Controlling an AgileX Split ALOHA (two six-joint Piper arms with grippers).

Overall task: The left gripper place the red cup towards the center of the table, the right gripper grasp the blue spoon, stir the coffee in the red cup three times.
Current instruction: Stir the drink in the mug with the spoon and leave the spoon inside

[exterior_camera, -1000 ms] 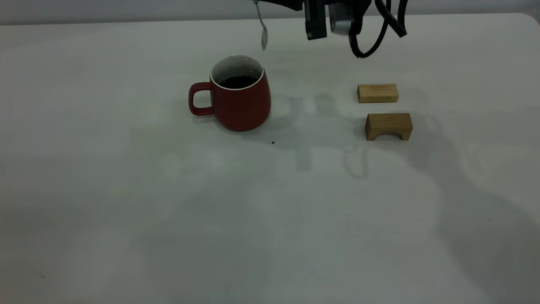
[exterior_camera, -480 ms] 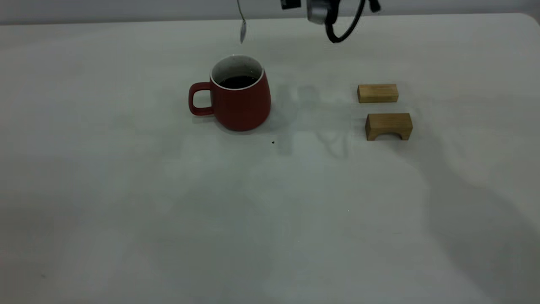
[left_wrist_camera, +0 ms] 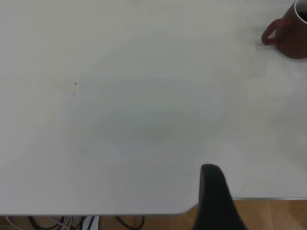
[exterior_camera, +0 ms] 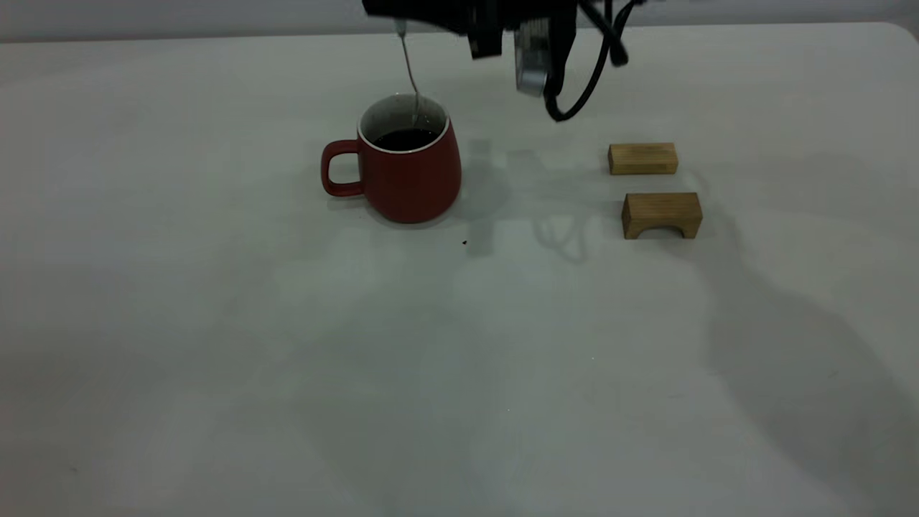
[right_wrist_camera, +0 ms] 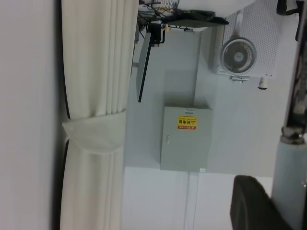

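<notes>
The red cup (exterior_camera: 408, 169) stands on the counter (exterior_camera: 459, 359) toward 11 o'clock of its middle, handle at 9 o'clock. My right claw (exterior_camera: 398, 16) pinches the blue spoon (exterior_camera: 411, 75) directly above at 12, long axis near vertical. A second ago the bowl hung clear; now it dips inside the rim above the coffee (exterior_camera: 403, 138).

My left claw (left_wrist_camera: 216, 201) is parked far off at the counter edge; whether it is spread I cannot tell.

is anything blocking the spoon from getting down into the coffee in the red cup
Nothing visible does. The blue spoon hangs from the right gripper with its bowl already inside the red cup, at the coffee. The wooden blocks sit off to the side.
</notes>
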